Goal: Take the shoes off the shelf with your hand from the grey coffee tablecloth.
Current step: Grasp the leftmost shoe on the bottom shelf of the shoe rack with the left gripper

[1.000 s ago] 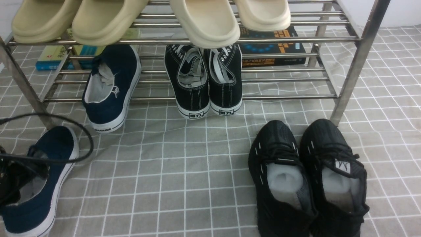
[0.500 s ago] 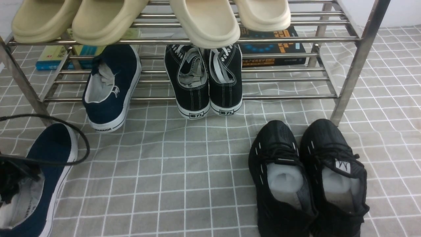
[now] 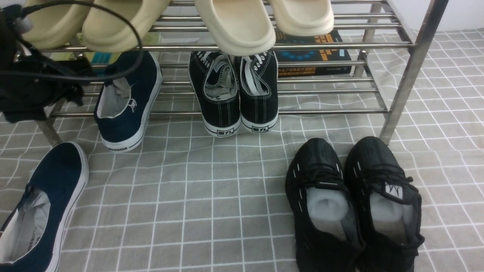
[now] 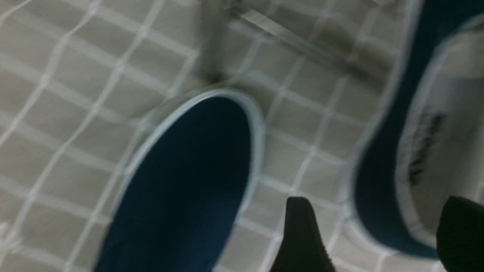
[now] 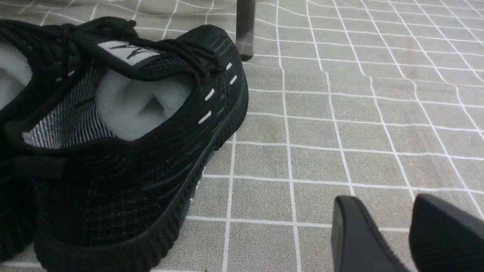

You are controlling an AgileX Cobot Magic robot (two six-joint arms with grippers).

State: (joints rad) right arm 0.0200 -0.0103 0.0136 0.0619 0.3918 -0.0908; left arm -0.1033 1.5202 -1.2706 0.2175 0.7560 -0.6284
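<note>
One navy slip-on shoe [image 3: 41, 211] lies on the grey checked tablecloth [image 3: 234, 196] at the front left, toe towards the shelf. The other navy shoe [image 3: 126, 102] sits on the low tier of the chrome shelf [image 3: 332, 46], heel hanging over the front tube. My left gripper [image 3: 41, 94] hovers beside that shoe at the shelf's left end, with its cable looping above. In the left wrist view the gripper [image 4: 378, 230] is open and empty, above the cloth between the lying shoe's toe [image 4: 189, 181] and the shelf shoe [image 4: 416, 151]. My right gripper [image 5: 397, 223] is narrowly open and empty over the cloth.
Black lace-up canvas shoes [image 3: 234, 90] stand on the low tier next to the navy shoe. Black mesh sneakers [image 3: 355, 204] sit on the cloth at the front right, also in the right wrist view [image 5: 124, 124]. Beige slippers [image 3: 234, 22] fill the top tier. Books [image 3: 314, 53] lie behind.
My left gripper has let go of the navy shoe at the front left and risen to the shelf's left end. That shoe slid slightly towards me and now lies free.
</note>
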